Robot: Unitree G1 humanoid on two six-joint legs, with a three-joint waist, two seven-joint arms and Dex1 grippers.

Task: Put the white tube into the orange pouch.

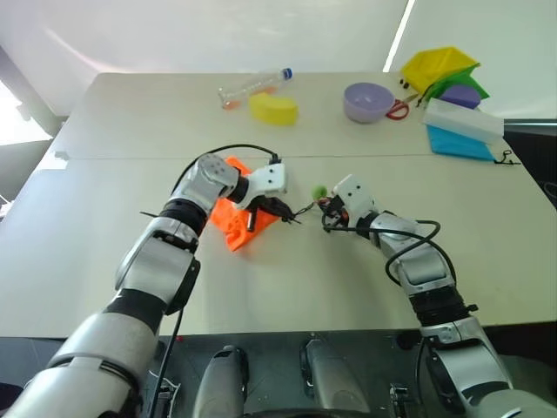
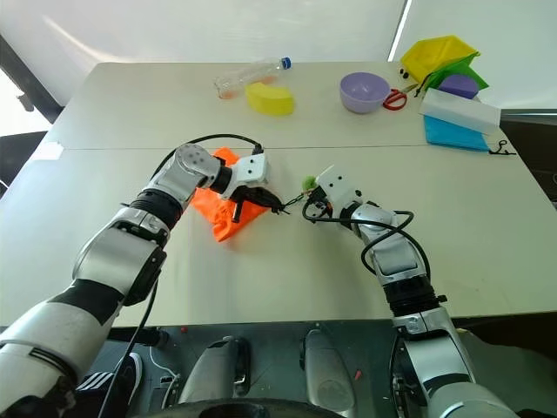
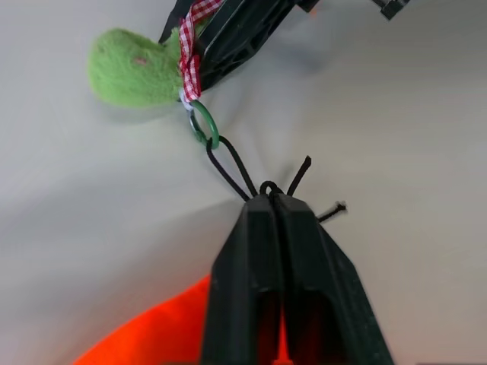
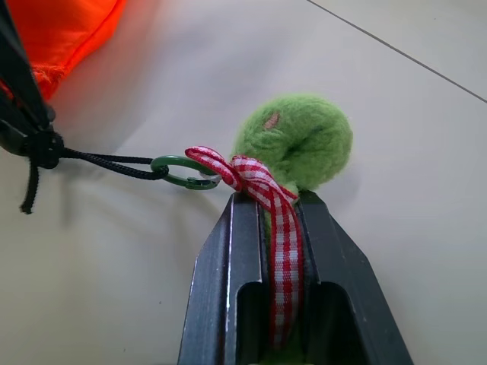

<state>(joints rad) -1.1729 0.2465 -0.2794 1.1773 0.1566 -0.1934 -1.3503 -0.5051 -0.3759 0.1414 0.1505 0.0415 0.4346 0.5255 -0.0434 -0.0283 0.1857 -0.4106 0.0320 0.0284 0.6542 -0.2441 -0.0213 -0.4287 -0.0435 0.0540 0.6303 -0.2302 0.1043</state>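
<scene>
Tension is showing along the thin black cord (image 1: 303,210) in the head view, because the two arms are meeting over the pale table (image 1: 348,279) and each is gripping one end of it: the left gripper (image 1: 277,209) is sitting at the mouth of the bright orange soft fabric pouch (image 1: 233,222), which is lying crumpled on the table under that wrist, while the right gripper (image 1: 325,205) is standing just beside it, clamping the green fuzzy toggle (image 1: 319,191). In the left wrist view the left fingers (image 3: 259,258) are pressing together on the cord's knot, so the pouch end is being anchored while the small green metal ring (image 3: 204,125) is leading away to the toggle. In the right wrist view the right jaws are pinching the red checked ribbon (image 4: 283,228) tied on the toggle, giving a firm hold for pulling the cord out. The white tube is lying on the blue item at the far right of the table, not inside the pouch
</scene>
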